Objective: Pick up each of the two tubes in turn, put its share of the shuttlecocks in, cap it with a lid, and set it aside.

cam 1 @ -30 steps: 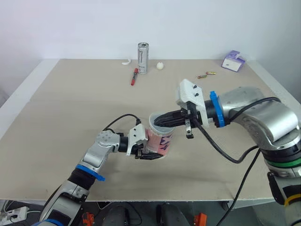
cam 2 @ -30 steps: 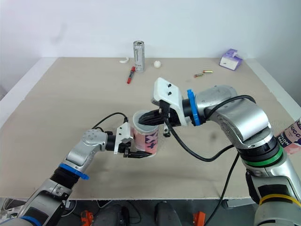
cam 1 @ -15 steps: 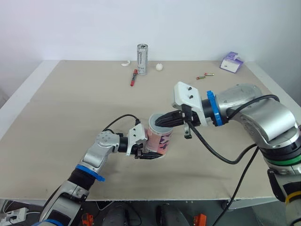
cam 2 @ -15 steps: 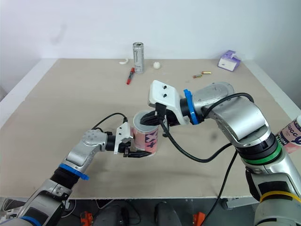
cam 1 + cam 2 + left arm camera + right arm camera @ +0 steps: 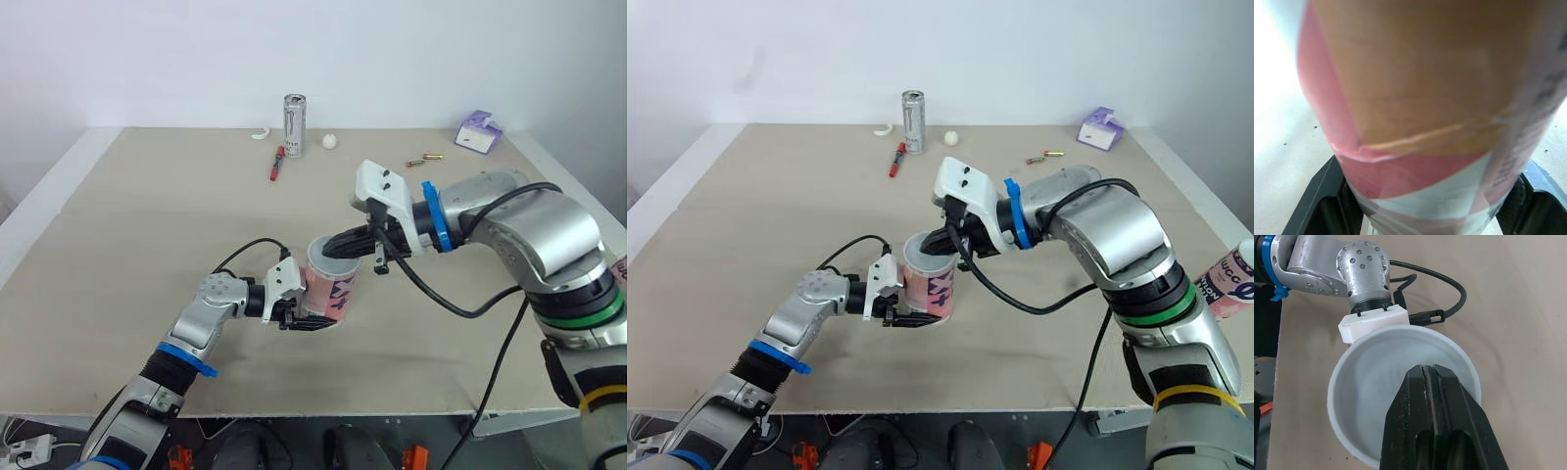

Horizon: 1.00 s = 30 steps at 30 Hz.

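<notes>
A pink and white patterned tube [image 5: 330, 292] stands upright on the table near the front middle. My left gripper [image 5: 312, 315] is shut on its lower part; in the left wrist view the tube [image 5: 1425, 98] sits between the black fingers [image 5: 1317, 196]. The tube's top is open, showing its white rim and inside. My right gripper [image 5: 333, 255] is shut, and its joined fingertips [image 5: 1427, 377] are at the middle of the open top. A second pink tube [image 5: 1231, 279] shows at the far right edge, on the table.
Along the table's back stand a silver can [image 5: 295, 122], a red marker [image 5: 278, 160], a small white ball [image 5: 331, 141] and a white scrap [image 5: 261, 134]. At the back right lie a purple box [image 5: 474, 130] and two small metal pieces [image 5: 427, 158].
My right wrist has swung slightly toward the back left while its fingertips stay at the tube's open top. The left gripper and the tube have not moved.
</notes>
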Each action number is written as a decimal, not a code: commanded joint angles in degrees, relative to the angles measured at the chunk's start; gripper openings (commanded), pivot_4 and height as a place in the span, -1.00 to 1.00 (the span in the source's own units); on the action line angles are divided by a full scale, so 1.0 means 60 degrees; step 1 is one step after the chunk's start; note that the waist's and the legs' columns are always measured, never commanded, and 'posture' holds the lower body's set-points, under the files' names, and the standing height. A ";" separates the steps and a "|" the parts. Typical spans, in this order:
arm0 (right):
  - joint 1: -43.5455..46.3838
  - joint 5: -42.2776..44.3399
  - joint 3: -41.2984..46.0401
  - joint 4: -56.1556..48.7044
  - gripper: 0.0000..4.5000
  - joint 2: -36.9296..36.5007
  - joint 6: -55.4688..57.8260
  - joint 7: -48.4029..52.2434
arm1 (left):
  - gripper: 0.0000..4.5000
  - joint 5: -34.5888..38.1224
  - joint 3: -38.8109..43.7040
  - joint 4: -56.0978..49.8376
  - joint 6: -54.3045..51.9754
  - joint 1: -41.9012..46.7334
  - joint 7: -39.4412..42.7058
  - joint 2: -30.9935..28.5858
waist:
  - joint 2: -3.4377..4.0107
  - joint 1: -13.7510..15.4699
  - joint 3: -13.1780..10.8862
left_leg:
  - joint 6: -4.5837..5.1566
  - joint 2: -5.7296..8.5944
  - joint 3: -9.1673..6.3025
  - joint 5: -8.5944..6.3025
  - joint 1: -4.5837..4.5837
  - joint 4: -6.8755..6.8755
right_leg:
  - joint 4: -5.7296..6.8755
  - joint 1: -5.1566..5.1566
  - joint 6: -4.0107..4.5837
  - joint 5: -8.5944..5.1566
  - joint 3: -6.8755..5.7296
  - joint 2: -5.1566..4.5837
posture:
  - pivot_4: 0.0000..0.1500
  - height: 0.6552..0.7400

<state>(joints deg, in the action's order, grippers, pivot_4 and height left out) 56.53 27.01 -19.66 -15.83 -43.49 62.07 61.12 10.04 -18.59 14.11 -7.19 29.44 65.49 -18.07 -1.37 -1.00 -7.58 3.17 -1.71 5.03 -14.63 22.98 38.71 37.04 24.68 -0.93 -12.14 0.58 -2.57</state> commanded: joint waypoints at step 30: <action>-0.7895 -0.0496 0.3975 -0.0219 0.54 0.0867 -0.7749 0.0229 | 1.00 0.0196 0.0303 0.0882 0.0824 -0.0007 0.0366 -0.0141 | -0.0012 0.0009 -0.0069 | 0.0015 0.0004 -0.0005 0.0016 0.0041 -0.0035 | -0.0055 0.0025 -0.0049 0.0005 -0.0081 0.0032 | 1.00 1.00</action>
<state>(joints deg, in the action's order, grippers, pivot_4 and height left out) 9.18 25.20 5.20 -17.79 -38.72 18.86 61.77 11.32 -17.48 19.24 -3.02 29.38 67.11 -18.70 -1.44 -0.95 -7.99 3.25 -1.69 4.95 -14.53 23.27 38.49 36.71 24.84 -1.20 -12.13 0.06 -2.37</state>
